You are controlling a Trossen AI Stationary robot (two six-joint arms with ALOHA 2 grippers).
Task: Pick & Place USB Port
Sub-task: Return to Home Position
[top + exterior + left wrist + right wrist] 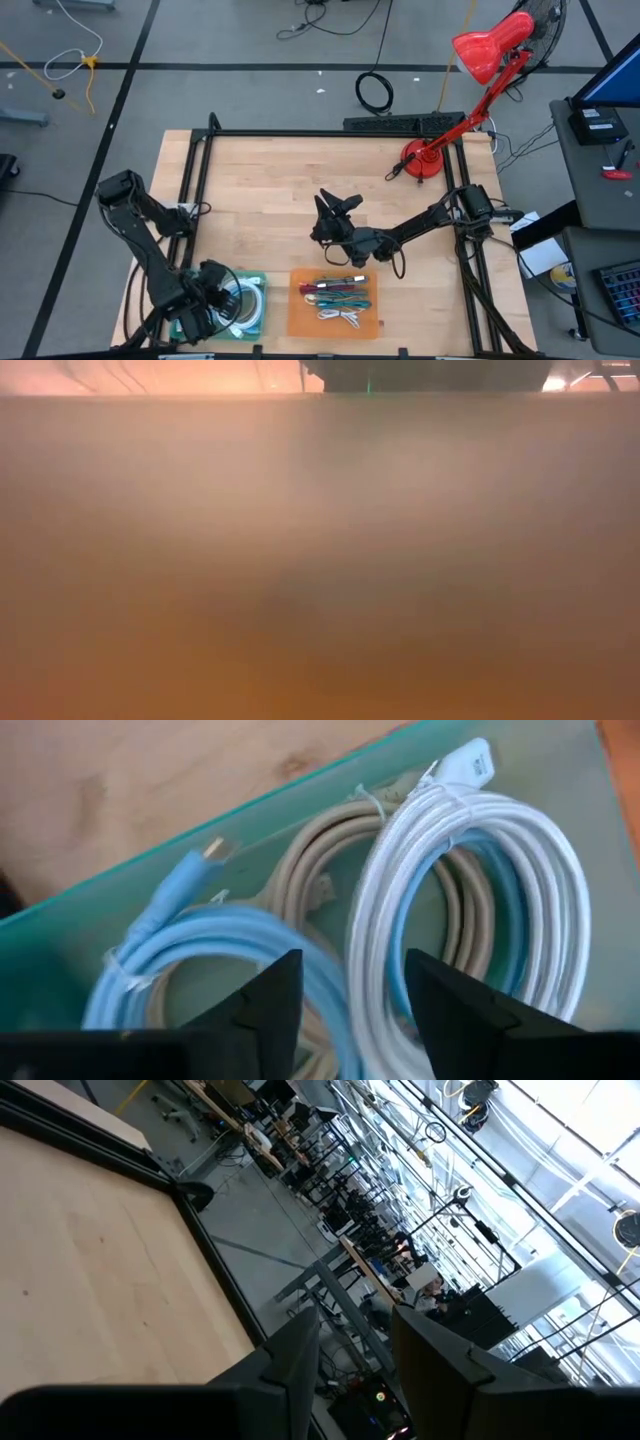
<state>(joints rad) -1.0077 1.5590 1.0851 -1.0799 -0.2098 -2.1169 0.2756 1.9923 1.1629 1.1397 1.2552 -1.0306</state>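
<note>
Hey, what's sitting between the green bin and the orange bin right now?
Only a narrow strip of bare wooden table separates the green bin from the orange bin; the high view shows it. The left end effector hangs over the green bin.

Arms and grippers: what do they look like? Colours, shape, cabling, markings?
Both arms are matte black, built of jointed segments with bulky joint housings: left arm, right arm. A thin black cable loops under the right arm. The left gripper, over the green bin, and the right gripper each have two dark, angular, wedge-shaped fingers. No markings show.
</note>
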